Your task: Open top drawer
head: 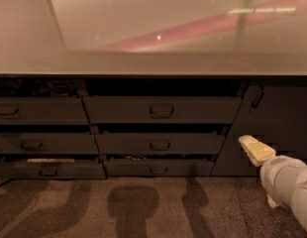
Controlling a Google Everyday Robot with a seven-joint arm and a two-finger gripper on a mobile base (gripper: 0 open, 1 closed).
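Observation:
The top drawer (119, 110) is the widest dark front in the middle column, just under the countertop, with a loop handle (162, 110) at its centre. A dark gap shows above it; its inside is hidden. My gripper (263, 176) is at the lower right, low over the floor, well right of and below the handle and touching nothing. Its pale fingers stand apart and empty: one finger (255, 149) points up-left, the other (271, 201) just shows below the white wrist.
Two narrower drawer fronts (160, 144) lie below the top one. A left column of drawers (39, 111) has something pale (43, 160) in the lowest. A cabinet door with a slanted handle (257, 97) stands at the right. The glossy countertop (143, 66) overhangs all.

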